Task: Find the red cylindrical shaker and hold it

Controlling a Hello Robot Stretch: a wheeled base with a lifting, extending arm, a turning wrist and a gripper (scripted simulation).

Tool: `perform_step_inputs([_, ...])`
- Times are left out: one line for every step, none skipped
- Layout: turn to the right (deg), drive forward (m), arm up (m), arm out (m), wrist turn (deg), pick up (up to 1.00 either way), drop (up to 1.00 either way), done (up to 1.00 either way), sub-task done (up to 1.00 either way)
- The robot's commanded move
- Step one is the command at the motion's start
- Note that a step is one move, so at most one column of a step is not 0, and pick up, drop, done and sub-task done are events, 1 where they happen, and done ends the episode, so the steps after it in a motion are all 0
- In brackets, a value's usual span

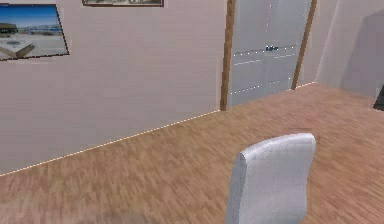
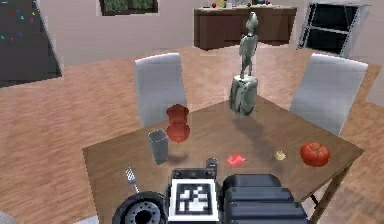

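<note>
On the brown table [image 2: 110, 160] in the arm side view stands a red, waisted, roughly cylindrical thing [image 2: 178, 123], toward the table's far left. A grey cup-like thing [image 2: 158, 146] stands just in front of it. A small flat red blob [image 2: 237, 159] lies mid-table. The arm's white marked square [image 2: 195, 197] shows at the bottom edge, with the gripper [image 2: 137, 200] as a dark body to its right, over the table's near edge. I cannot tell whether it holds anything.
Also on the table are a grey-green statue [image 2: 245, 70] and a round red fruit [image 2: 315, 153]. Two white chairs [image 2: 160, 85] [image 2: 330, 90] stand at its far side. In the forward view there is a white chair back [image 1: 272, 180], wood floor and a white double door [image 1: 265, 50].
</note>
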Motion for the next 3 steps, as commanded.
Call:
perform_step_inputs([0.0, 0.0, 0.0, 0.5, 0.0, 0.0, 0.0, 0.0, 0.0])
perform_step_inputs([0.0, 0.0, 0.0, 0.0, 45.0, 0.0, 0.0, 0.0, 0.0])
perform_step_inputs([0.0, 0.0, 0.0, 0.0, 45.0, 0.0, 0.0, 0.0, 0.0])
